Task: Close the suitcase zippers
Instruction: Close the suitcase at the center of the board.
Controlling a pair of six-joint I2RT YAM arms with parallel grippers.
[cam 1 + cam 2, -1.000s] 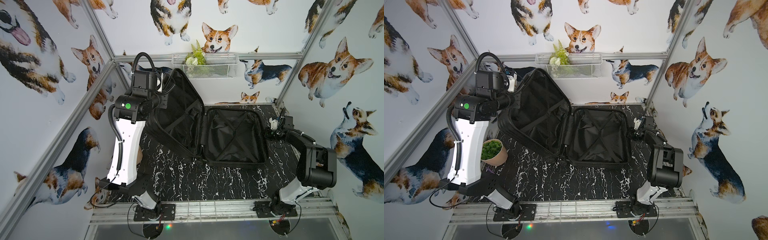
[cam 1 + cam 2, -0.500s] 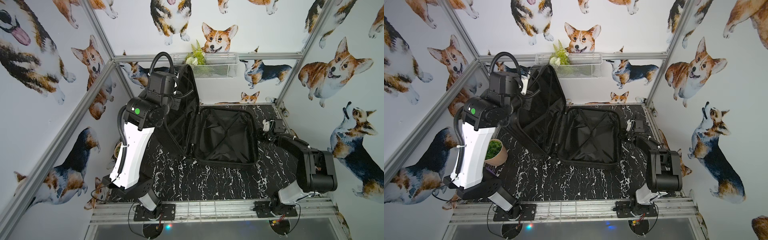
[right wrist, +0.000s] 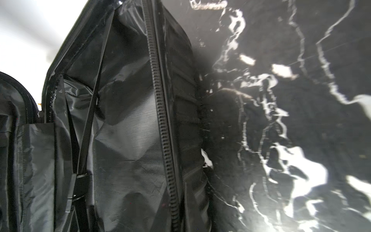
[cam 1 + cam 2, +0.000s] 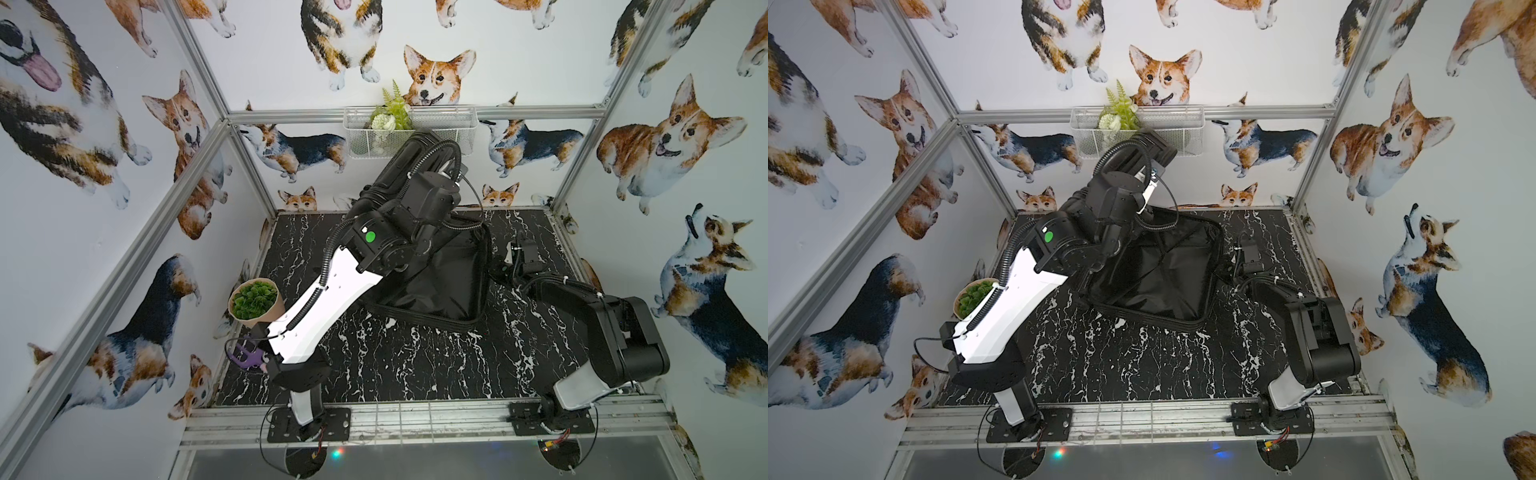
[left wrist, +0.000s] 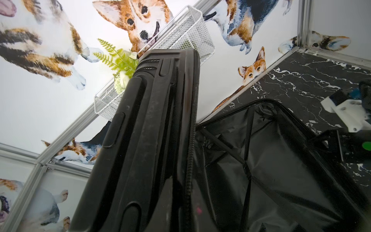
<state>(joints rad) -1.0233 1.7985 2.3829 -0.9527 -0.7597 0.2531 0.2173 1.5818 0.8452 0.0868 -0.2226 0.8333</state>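
Place: The suitcase (image 4: 449, 282) lay open on the table (image 4: 415, 365), middle to far. Its base (image 4: 1167, 286) was flat and its lid (image 4: 399, 166) stood steeply along the base's left edge.
Shell: You could judge it stiff and smooth, so it would likely slip under a flat push. Empty, it probably weighed little, and the lid should swing freely on its hinge.
Lining: The lining (image 3: 124, 130) was soft, loose fabric that might bunch into the seam.
Zipper: The zipper (image 3: 162, 120) was a thin, flexible track around both rims, unmated. No pull showed clearly.
Hold: Your best grip on the lid looked to be its free rim. After that you would take the small pulls, pinched at the tab.
Left arm: The left arm (image 4: 332, 291) reached up and far, with its wrist against the lid's outer face.
Left pincer: It was astride the lid's rim, jaws apart. You could not tell whether it touched the lid.
Right arm: The right arm (image 4: 582, 295) was folded low and reached in from the right.
Right pincer: The right pincer (image 4: 509, 266) had its jaws apart, one on each side of the base's right rim.
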